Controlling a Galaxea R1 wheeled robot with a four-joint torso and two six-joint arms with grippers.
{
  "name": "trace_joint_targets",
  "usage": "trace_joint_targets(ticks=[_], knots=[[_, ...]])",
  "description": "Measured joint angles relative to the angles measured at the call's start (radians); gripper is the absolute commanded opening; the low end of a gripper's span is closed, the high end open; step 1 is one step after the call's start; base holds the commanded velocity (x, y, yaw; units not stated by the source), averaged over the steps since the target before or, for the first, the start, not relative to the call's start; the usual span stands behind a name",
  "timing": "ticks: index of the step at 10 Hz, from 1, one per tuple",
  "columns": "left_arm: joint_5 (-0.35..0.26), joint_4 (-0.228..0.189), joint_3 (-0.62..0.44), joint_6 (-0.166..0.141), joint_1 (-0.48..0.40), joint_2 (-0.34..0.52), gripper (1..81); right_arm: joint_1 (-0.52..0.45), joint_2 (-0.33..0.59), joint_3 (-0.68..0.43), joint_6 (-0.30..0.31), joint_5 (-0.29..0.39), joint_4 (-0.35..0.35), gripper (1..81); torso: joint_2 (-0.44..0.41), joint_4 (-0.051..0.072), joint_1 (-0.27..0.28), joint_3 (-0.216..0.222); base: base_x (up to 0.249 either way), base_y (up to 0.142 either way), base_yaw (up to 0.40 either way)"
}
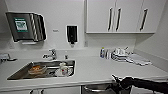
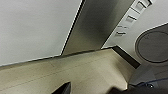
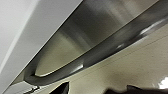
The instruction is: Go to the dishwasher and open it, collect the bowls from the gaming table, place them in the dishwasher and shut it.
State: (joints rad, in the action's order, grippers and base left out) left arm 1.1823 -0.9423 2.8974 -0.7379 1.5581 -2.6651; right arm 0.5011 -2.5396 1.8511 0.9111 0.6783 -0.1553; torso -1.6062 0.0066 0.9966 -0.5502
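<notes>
1. Hanging on the wall at the far left is a dark paper towel dispenser [image 1: 25, 26], above the white surface [image 1: 100, 70].
2. Set into that surface is a steel sink [image 1: 17, 73] with an orange dish [image 1: 37, 68] and white cups [image 1: 63, 69] inside; a tap [image 1: 53, 53] stands behind it.
3. Further right on the wall sits a dark soap dispenser [image 1: 72, 33], with white cabinet doors [image 1: 100, 16] carrying dark bar handles beyond it.
4. Near the back wall on the surface stand a small bottle [image 1: 102, 52] and a heap of cloths [image 1: 130, 58].
5. Below the surface's front edge, right of centre, is the dishwasher [image 1: 93, 89], its steel front closed in the right wrist view.
6. The right tool [image 1: 117, 83] comes in from the right at the dishwasher's upper edge; the bar handle [image 3: 100, 53] shows large and close in its wrist view, but whether the fingers are apart or gripping I cannot tell.
7. The left wrist view shows the steel front [image 2: 100, 27] beside a white panel [image 2: 32, 27], above pale floor [image 2: 75, 72]; the left tool's state I cannot tell.
</notes>
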Motion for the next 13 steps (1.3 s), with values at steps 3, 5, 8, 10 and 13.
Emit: trace_joint_targets(ticks=[3,5,8,10,13], knots=[[0.000,0.000,0.000,0.000,0.000,0.000,81.1,-0.009,-0.052,0.105,0.074,0.033,0.004,81.1,0.000,0.000,0.000,0.000,0.000,0.000,0.000],[0.000,0.000,0.000,0.000,0.000,0.000,81.1,-0.040,-0.057,0.135,0.147,0.042,0.006,81.1,0.000,0.000,0.000,-0.001,0.000,0.000,0.000],[-0.003,0.000,0.000,0.000,0.000,-0.003,81.1,-0.027,-0.066,0.204,0.164,0.047,0.011,81.1,0.000,0.000,0.001,-0.001,0.000,0.000,0.000],[-0.005,0.000,0.000,0.000,0.000,-0.003,81.1,0.012,-0.074,0.242,0.167,0.039,0.010,81.1,0.001,0.000,0.001,-0.001,0.000,0.000,0.000],[-0.005,0.000,0.000,0.000,0.000,-0.003,81.1,0.037,-0.091,0.293,0.171,0.001,0.018,81.1,0.001,0.000,0.001,-0.001,0.000,0.000,0.000]])
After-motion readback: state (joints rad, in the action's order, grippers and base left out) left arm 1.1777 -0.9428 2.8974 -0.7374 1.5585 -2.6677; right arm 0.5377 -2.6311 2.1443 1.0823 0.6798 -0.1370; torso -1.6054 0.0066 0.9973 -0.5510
